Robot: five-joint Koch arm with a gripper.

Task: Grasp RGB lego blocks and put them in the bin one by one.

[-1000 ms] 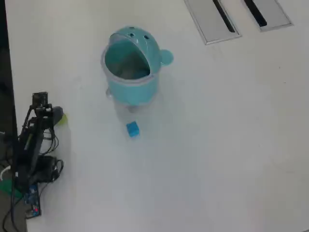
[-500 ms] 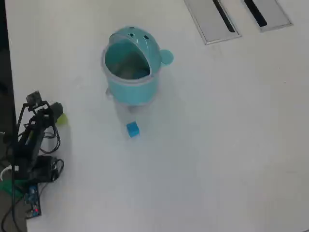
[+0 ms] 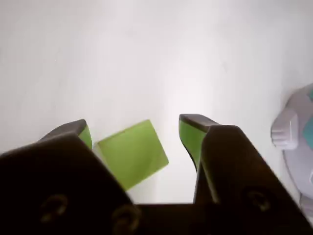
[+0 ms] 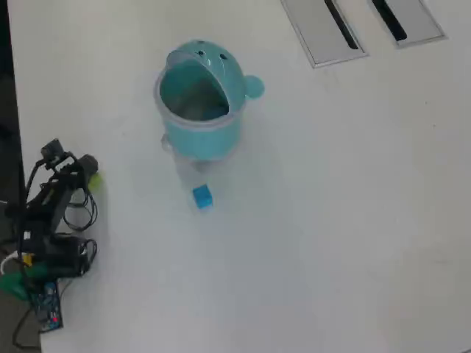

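In the wrist view my gripper (image 3: 136, 122) is open, with green pads on its black jaws. The yellow-green block (image 3: 132, 152) lies on the white table between the jaws, close to the left jaw and with a gap to the right jaw. In the overhead view the gripper (image 4: 90, 170) is at the far left with the yellow-green block (image 4: 95, 178) at its tip. The blue block (image 4: 202, 196) lies just in front of the light-teal bin (image 4: 200, 99), whose opening faces up. The bin's edge shows at the right of the wrist view (image 3: 298, 142). The red block is out of view.
The arm's base with cables and a circuit board (image 4: 45, 309) sits at the table's left edge. Two grey slotted panels (image 4: 324, 29) lie in the table at the top right. White tabletop (image 4: 331, 220) spreads to the right of the bin.
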